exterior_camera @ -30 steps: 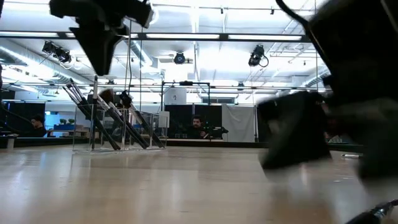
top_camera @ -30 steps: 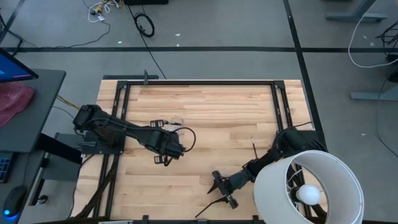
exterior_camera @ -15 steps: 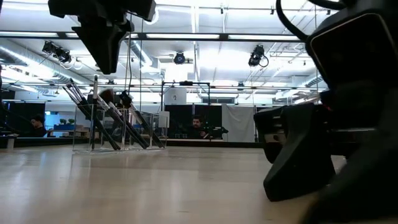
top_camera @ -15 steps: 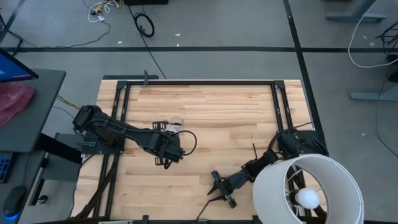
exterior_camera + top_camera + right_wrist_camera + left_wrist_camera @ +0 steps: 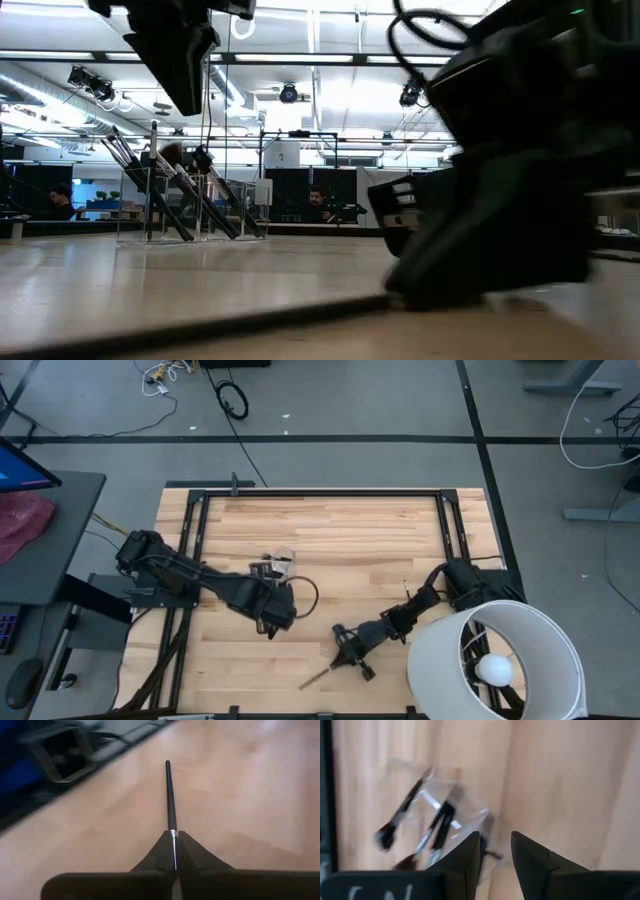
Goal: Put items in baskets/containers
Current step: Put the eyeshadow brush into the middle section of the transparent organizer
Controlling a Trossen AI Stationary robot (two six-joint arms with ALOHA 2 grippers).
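A clear plastic container (image 5: 280,561) stands on the table left of the middle, with several dark brushes leaning in it (image 5: 185,195); it also shows in the left wrist view (image 5: 432,822). My left gripper (image 5: 274,612) hovers just on its near side, fingers a little apart (image 5: 495,851) and empty. My right gripper (image 5: 347,656) is low over the table's near middle, shut on a thin dark brush (image 5: 320,675). Another brush (image 5: 407,593) lies flat on the table near the right arm. My right gripper pinches the thin brush between its two fingertips (image 5: 162,851), on the shaft (image 5: 172,822) near one end. The fingers lie along the brush. The long free part points on past the fingertips toward the near left (image 5: 306,684) and runs low along the table (image 5: 200,326); whether it touches the wood I cannot tell.
A big white lamp shade (image 5: 495,660) covers the table's near right corner and part of the right arm. A black frame (image 5: 320,491) runs round the tabletop. Open wood lies between the two grippers and along the far side.
My right gripper has moved away from the near edge and a little to the left, and has just shut on the brush. My left gripper has shifted slightly toward the near edge.
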